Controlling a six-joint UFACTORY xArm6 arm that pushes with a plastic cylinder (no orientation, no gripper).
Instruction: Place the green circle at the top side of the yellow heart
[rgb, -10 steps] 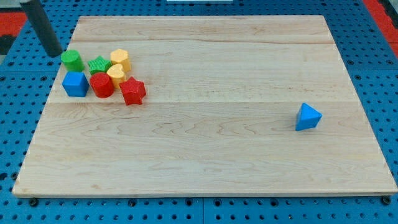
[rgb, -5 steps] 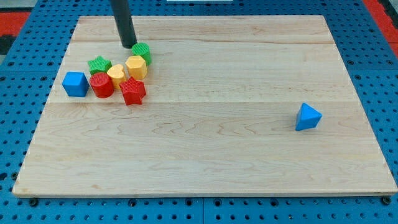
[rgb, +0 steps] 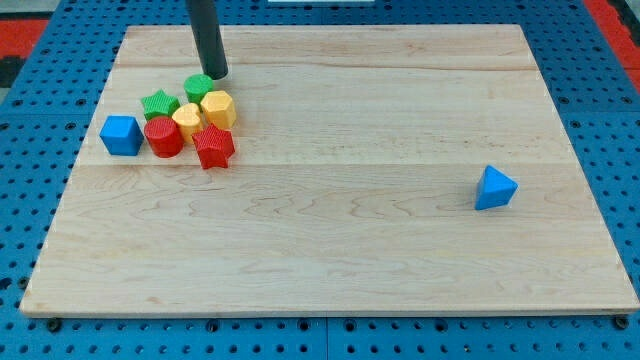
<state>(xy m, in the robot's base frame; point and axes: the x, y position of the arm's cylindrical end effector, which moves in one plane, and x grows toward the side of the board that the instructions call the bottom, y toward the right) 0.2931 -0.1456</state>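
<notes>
Since the earlier frame the green circle (rgb: 198, 88) has shifted toward 9 o'clock and now touches the yellow heart (rgb: 187, 120) at the heart's 12 o'clock, beside the yellow hexagon (rgb: 218, 107). The tip (rgb: 218, 75) sits just at 1 o'clock of the circle. No pincer present: bare rod, holding nothing. Blue triangle (rgb: 495, 188) lies well apart on the worktop (rgb: 350, 250).

board (rgb: 330, 230): pale smooth wood, visible grain | green circle (rgb: 197, 88): ribbed plastic | rod (rgb: 207, 35): dark matt
</notes>
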